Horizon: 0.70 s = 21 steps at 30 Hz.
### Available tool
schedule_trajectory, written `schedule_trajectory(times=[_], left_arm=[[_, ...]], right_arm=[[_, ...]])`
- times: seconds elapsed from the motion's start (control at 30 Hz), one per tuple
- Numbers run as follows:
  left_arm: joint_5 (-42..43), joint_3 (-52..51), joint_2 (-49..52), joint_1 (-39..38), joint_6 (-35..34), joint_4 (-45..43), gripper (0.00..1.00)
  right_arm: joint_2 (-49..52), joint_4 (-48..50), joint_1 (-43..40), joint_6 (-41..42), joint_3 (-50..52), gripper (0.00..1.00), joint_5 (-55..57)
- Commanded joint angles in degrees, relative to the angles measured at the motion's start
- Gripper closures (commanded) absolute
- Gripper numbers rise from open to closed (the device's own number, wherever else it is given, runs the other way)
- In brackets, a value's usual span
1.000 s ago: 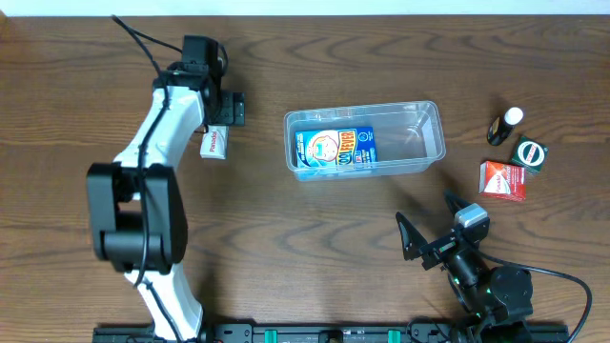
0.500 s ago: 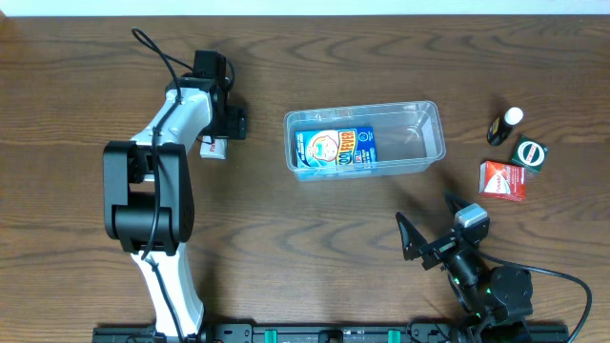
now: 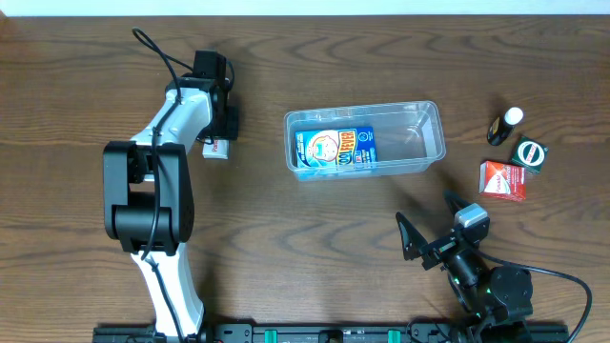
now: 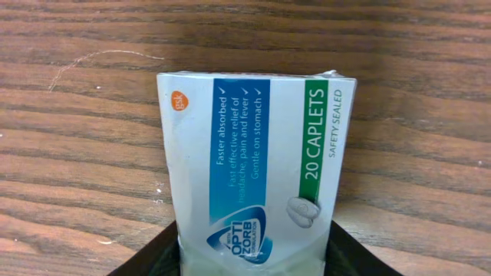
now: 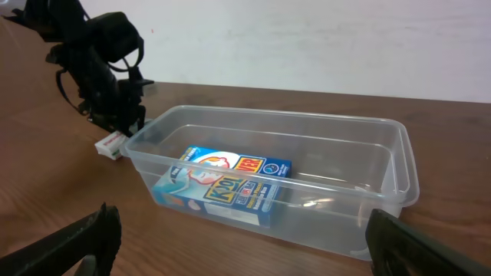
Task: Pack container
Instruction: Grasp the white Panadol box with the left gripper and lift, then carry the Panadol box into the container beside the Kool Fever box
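While the left gripper pinches the caplet box between its jaws, low on the desk, the container lies toward the right arm's side — long axis running side to side (blue carton inside). Right gripper: jaws spread, empty.

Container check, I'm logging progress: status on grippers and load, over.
Left gripper straddles caplet box on the table, clamp unconfirmed. Right gripper open, empty. Container holds one blue box. Nothing between caplet box and container.
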State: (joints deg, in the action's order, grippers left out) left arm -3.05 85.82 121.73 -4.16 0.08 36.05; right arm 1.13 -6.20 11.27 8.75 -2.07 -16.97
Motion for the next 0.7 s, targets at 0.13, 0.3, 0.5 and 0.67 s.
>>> schedule_trajectory(times=[0.13, 0.3, 0.5, 0.67], left_arm=[[-0.66, 0.15, -2.4, 0.31, 0.28, 0.33, 0.52], [-0.66, 0.55, -7.26, 0.28, 0.28, 1.2, 0.52], [0.68, 0.55, -18.51, -1.11, 0.28, 3.15, 0.52], [4.35, 0.55, -27.32, -5.38, 3.45, 2.6, 0.52]], right_arm=[[0.02, 0.0, 0.04, 0.61, 0.26, 0.01, 0.04], [0.02, 0.0, 0.04, 0.61, 0.26, 0.01, 0.04], [0.02, 0.0, 0.04, 0.61, 0.26, 0.01, 0.04], [0.02, 0.0, 0.04, 0.61, 0.26, 0.01, 0.04]])
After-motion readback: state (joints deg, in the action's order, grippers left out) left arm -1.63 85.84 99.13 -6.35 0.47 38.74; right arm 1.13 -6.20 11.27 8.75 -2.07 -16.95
